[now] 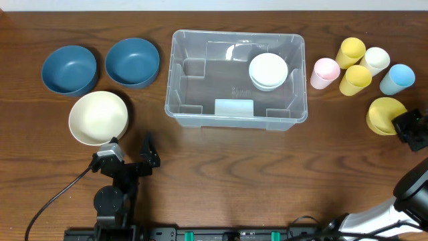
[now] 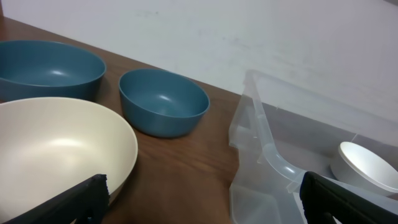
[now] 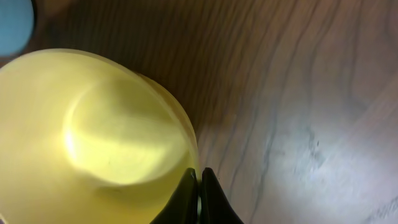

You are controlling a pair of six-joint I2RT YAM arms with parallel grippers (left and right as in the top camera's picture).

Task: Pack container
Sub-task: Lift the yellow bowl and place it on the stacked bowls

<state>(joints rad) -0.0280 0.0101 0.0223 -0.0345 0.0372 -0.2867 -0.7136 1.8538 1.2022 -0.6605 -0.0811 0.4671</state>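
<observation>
Wooden table (image 1: 221, 161): container (image 1: 235, 119) is set at centre, white bowls (image 1: 268, 70) inside; yellow bowl (image 3: 93, 137) is pinched at its rim by right gripper (image 3: 199, 186); a slow, level lift is advised; left gripper (image 2: 205, 205) is held spread.

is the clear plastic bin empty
Not empty: the clear rectangular plastic bin holds white round bowls near its right wall.

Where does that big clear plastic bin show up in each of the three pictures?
Overhead: the clear bin sits upper middle of the picture.
Left wrist: one corner fills the right side.
Right wrist: not in it.
Shared landmark: the white bowl inside it, overhead and left wrist.
</observation>
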